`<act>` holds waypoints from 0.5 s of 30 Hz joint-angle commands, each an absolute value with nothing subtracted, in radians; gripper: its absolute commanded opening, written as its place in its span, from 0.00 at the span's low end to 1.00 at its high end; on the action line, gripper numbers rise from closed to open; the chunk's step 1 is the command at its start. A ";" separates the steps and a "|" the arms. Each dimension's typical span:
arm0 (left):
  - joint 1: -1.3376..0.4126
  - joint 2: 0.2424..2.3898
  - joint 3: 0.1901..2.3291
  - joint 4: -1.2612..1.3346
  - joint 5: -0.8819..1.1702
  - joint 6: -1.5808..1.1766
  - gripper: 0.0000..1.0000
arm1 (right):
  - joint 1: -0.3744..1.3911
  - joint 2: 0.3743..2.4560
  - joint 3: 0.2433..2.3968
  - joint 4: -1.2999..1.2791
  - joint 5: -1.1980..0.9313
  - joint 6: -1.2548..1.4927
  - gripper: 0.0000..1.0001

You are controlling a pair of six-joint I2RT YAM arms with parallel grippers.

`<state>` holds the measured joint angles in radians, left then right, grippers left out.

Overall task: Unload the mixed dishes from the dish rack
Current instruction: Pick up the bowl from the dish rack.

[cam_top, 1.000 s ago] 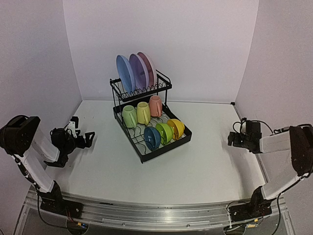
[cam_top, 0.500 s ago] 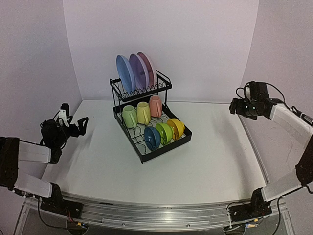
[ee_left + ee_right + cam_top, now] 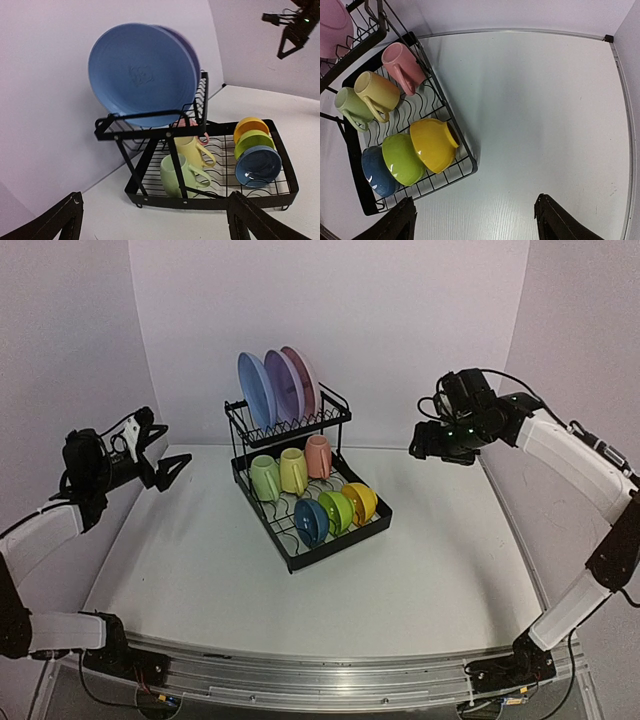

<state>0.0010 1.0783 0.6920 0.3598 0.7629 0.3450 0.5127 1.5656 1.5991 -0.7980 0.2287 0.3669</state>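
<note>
The black dish rack [image 3: 345,532] stands mid-table. Its upper shelf holds upright blue [image 3: 255,390], purple [image 3: 283,387] and pink [image 3: 306,378] plates. The tray carries light green [image 3: 265,478], yellow [image 3: 293,470] and pink [image 3: 318,456] mugs, and blue [image 3: 311,521], green [image 3: 336,511] and yellow [image 3: 360,503] bowls. My left gripper [image 3: 165,448] hovers open to the rack's left, facing it [image 3: 155,210]. My right gripper [image 3: 432,448] hangs open, high and right of the rack, looking down past the yellow bowl [image 3: 432,145] at the table [image 3: 475,202]. Neither holds anything.
Lilac walls close in the white table [image 3: 420,570] on three sides. A small black marker [image 3: 607,38] sits at the back right corner. A metal rail [image 3: 320,675] runs along the near edge. The right arm [image 3: 292,27] shows high in the left wrist view.
Both arms rose from low at the table's sides and the right one swung inward toward the rack. The dishes have not moved.
</note>
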 commanded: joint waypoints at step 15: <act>-0.050 1.181 0.917 0.111 1.038 0.586 1.00 | 1.023 2.092 2.098 -0.922 0.721 0.364 0.62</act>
<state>-0.0402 1.1992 0.9096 0.1117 1.0043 0.6010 0.9422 1.9431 1.9287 -0.8448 0.4936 0.4250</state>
